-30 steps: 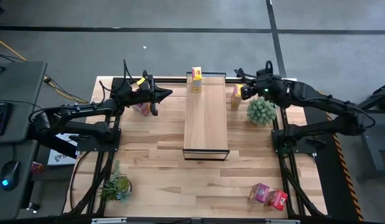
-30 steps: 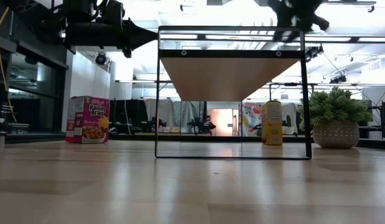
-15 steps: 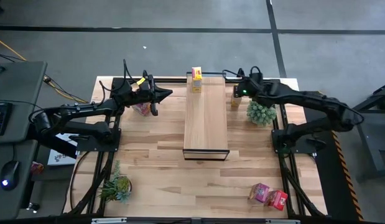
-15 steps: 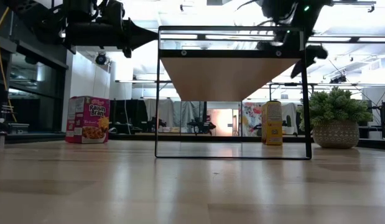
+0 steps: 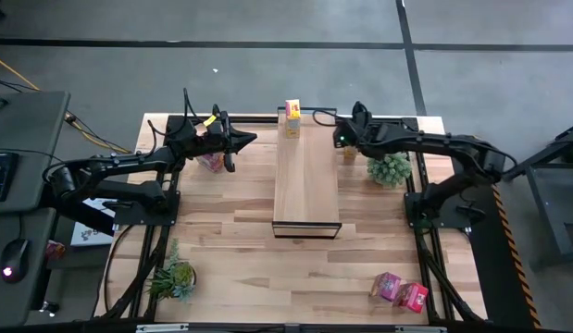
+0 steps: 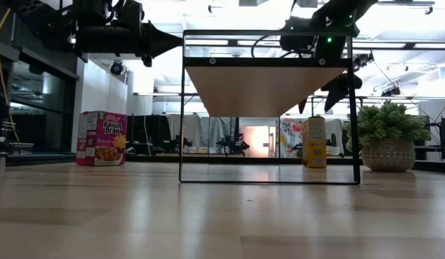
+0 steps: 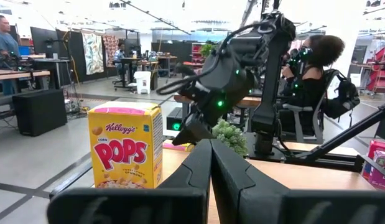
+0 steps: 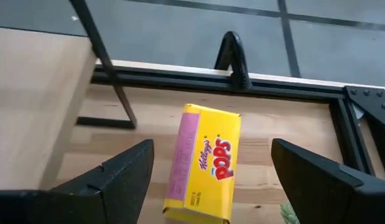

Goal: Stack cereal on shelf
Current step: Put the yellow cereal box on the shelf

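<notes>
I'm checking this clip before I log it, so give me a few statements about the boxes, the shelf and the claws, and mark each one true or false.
1. The right claw is open above a yellow cereal box standing on the table beside the shelf. True.
2. The shelf holds three boxes. False: only one yellow box stands on it, at its far end.
3. The left claw is shut and holds nothing. True.
4. A pink Raisin Bran box lies flat on the shelf. False: it stands upright on the table near the left claw.

bright, even overhead light | low view ceiling glare | soft shadows | wrist foreground blurred
</notes>
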Controlling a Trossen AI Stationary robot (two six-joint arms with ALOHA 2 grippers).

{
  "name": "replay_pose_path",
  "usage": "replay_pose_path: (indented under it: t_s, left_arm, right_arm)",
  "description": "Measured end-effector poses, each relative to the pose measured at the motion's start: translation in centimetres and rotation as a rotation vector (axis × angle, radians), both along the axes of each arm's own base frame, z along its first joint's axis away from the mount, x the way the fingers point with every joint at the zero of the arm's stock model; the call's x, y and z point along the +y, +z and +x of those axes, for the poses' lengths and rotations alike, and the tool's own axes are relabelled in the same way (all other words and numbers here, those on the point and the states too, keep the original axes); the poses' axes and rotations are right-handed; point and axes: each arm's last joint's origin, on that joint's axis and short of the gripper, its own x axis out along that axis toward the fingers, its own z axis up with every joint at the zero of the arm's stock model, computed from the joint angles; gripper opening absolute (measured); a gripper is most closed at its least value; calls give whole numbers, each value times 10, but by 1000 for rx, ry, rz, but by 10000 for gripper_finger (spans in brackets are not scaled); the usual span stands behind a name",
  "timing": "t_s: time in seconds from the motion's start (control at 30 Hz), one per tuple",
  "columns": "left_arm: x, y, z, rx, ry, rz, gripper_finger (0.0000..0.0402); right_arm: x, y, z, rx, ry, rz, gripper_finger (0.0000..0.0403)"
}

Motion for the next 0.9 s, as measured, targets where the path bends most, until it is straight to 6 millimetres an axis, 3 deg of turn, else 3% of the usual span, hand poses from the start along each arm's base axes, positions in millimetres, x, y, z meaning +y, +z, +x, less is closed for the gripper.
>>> replay_pose_path:
  t_s: [0.27,0.67,0.9]
  left_arm:
    - [0,0,0,0,0,0,0]
    - [0,0,0,0,0,0,0]
    - [0,0,0,0,0,0,0]
  right_arm:
    - [-8,-18,6,7,-76,22,318]
    - [-14,-19,2,-49,-155,38,316]
    - [-17,-20,0,-60,-166,56,288]
